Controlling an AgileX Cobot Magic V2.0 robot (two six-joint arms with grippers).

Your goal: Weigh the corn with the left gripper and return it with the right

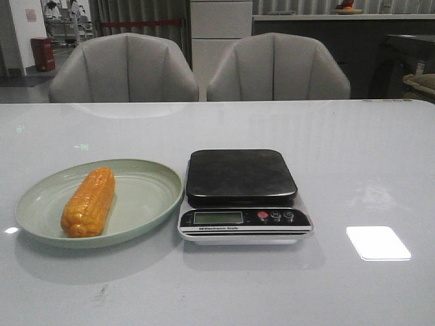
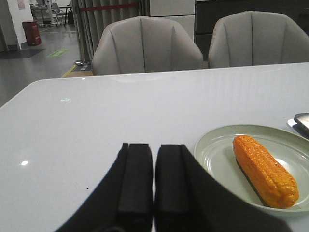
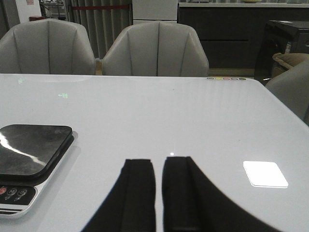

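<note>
The orange-yellow corn (image 1: 89,202) lies on a pale green plate (image 1: 153,193) at the left of the white table. It also shows in the left wrist view (image 2: 264,169) on the plate (image 2: 217,150). A black-topped electronic scale (image 1: 240,178) stands just right of the plate, bare; its corner shows in the right wrist view (image 3: 34,150). My left gripper (image 2: 154,147) is part open and empty, above the table to the left of the plate. My right gripper (image 3: 158,162) is part open and empty, over the table to the right of the scale. Neither gripper shows in the front view.
Two grey chairs (image 1: 126,69) stand behind the table's far edge. A bright light patch (image 1: 378,242) lies on the table right of the scale. Cabinets and a counter stand in the room behind.
</note>
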